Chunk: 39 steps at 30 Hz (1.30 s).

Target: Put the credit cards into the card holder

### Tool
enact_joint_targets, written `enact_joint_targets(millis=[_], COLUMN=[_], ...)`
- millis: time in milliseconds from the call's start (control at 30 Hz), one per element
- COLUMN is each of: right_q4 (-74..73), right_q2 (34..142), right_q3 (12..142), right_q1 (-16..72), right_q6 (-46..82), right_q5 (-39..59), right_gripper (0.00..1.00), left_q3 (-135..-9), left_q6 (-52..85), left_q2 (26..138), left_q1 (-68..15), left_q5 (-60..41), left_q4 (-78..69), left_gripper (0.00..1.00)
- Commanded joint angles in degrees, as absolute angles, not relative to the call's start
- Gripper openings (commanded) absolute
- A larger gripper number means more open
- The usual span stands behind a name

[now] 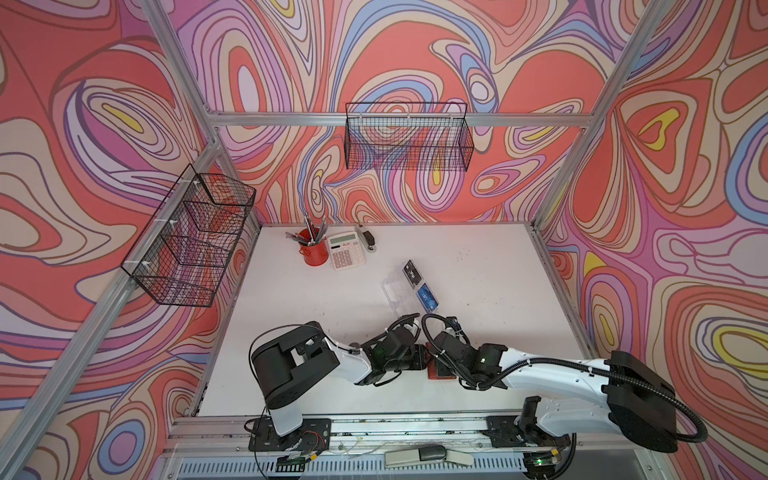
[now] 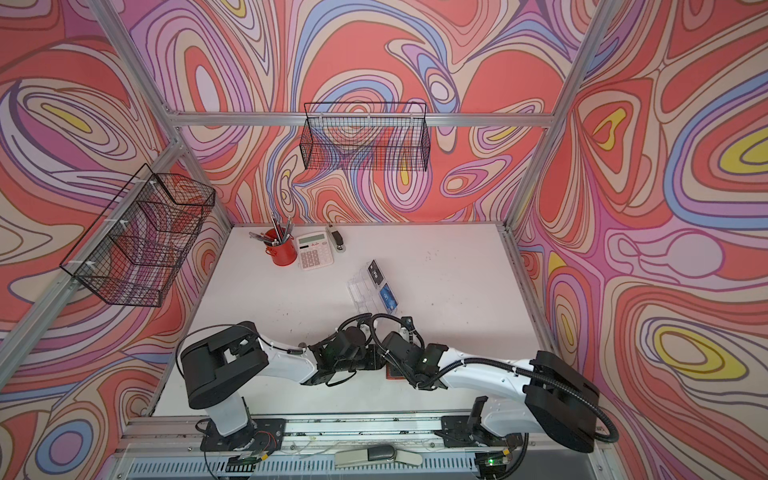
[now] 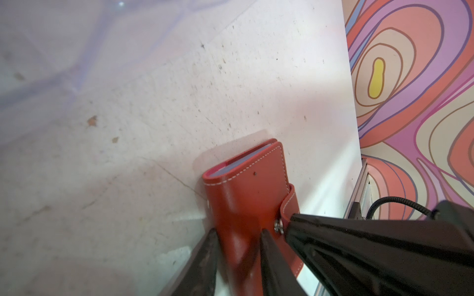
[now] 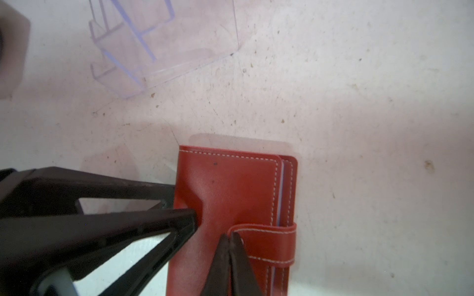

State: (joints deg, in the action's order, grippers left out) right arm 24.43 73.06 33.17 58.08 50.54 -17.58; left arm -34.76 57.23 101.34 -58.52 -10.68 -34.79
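Two arms, the left arm (image 1: 349, 363) and the right arm (image 1: 540, 370), meet in both top views over the red card holder (image 1: 434, 371). It lies flat on the white table (image 1: 498, 270), on the robot's side of the clear acrylic stand (image 1: 395, 293). Wrists hide most of it; jaws unreadable here. Credit cards, one black VIP card (image 1: 411, 273) and one blue card (image 1: 428, 300), sit at the stand's edge; slotted in or just leaning, cannot tell. None is in the holder as far as can be seen. Left wrist view: left gripper (image 3: 238, 232) clamped across the holder's rounded spine, leather dimpled between the fingers. Judged a bracing hold, so the booklet cannot slide. Right wrist view: right gripper (image 4: 229, 237) has its jaws pressed together with nothing between, tips at the free end of the snap tab strap (image 4: 266, 243), likely to lever it open. Holder is closed: white stitching, strap wrapped over the open edge, pale sleeve edges between the covers. The stand lies just beyond it.
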Motion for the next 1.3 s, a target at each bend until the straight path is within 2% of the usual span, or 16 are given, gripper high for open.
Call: enact_joint_targets(millis=[0,700,1000,1167,1267], right_q4=[22.84,20.1,0.13,-1.24,1.66], right_q2=[74.3,71.36,73.58,77.9,76.63], right_q3=[31.43,21.88,5.71,6.11,8.5], right_q1=[57.91,57.87,57.93,58.09,58.09], right_q6=[51.14,57.73,67.2,68.0,66.65], right_q5=[-16.4,-15.15,-13.0,-13.44,-14.43], right_gripper=[0.0,0.0,0.0,0.0,0.0], left_q3=[-33.13,-33.08,-32.96,-32.87,-32.83], left_q6=[56.85,56.82,57.02,57.02,57.03], left_q2=[104.9,104.5,104.45,104.26,103.94], left_q1=[-58.54,-58.54,-58.54,-58.54,-58.51], left_q5=[-10.18,-9.76,-9.43,-9.32,-8.79], left_q4=[-23.02,-22.92,-23.1,-23.11,-22.98], left_gripper=[0.32,0.32,0.31,0.31,0.31])
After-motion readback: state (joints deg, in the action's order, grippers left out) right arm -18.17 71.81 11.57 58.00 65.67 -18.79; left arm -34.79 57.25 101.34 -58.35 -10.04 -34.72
